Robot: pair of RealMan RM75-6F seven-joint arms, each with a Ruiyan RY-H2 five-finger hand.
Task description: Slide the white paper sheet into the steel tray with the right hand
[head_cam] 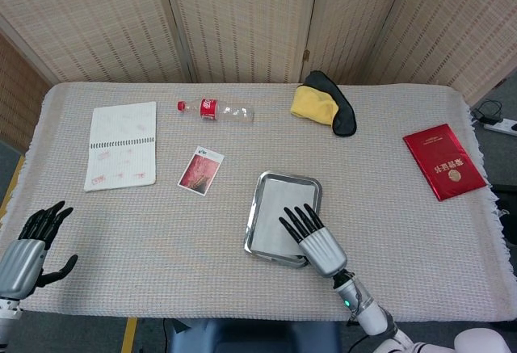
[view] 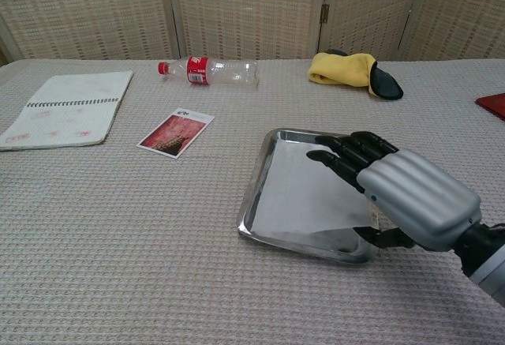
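The white paper sheet [head_cam: 283, 208] [view: 296, 191] lies inside the steel tray [head_cam: 260, 194] [view: 260, 173] at the table's middle front. My right hand [head_cam: 311, 237] [view: 390, 191] is stretched flat over the tray's near right part, its dark fingers [view: 343, 154] spread and resting on the paper. It holds nothing. My left hand [head_cam: 28, 244] hovers at the table's front left corner, fingers apart and empty; the chest view does not show it.
A spiral notebook [head_cam: 121, 155] lies at the left, a photo card [head_cam: 200, 170] beside the tray, a plastic bottle [head_cam: 216, 111] and a yellow and black cloth [head_cam: 323, 102] at the back, a red booklet [head_cam: 444, 161] at the right.
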